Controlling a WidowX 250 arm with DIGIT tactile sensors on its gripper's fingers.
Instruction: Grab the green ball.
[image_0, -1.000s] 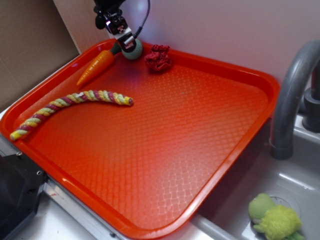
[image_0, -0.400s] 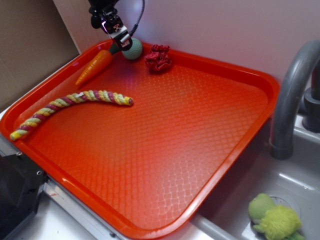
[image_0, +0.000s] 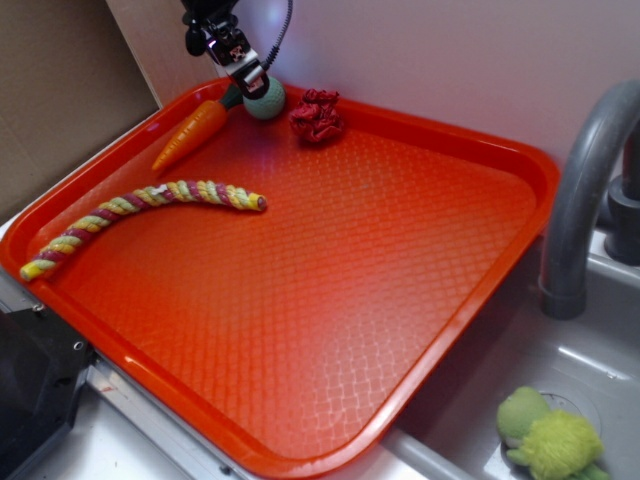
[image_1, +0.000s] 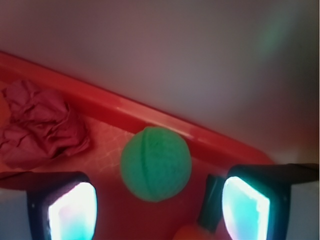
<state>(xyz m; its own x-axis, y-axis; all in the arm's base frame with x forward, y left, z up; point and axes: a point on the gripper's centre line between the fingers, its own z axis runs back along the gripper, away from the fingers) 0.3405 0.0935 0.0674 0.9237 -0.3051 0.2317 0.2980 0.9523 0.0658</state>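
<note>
Fingers (image_1: 70, 212) spread wide, holding nothing; gripper (image_1: 157, 210) tilted over green ball (image_1: 156, 163) at red tray's (image_0: 520, 170) far rim. Sink (image_0: 590, 370) alongside.

A pale wall (image_0: 440, 60) backs the scene; a brown cardboard panel (image_0: 60, 90) stands left, a grey sink (image_0: 560, 370) with a curved faucet (image_0: 590, 170) right.

You see a red-orange tray (image_0: 420, 300) embossed with a diamond grid. The green ball (image_1: 156, 163) is pale mint with a finely dimpled surface. Your carrot toy (image_0: 190, 135) is orange with a dark green top, and the scrunchie (image_0: 317, 116) is dark red. The rope toy (image_0: 140, 205) twists yellow, pink and green strands. The plush toy (image_0: 550, 437) is fuzzy yellow-green.
</note>
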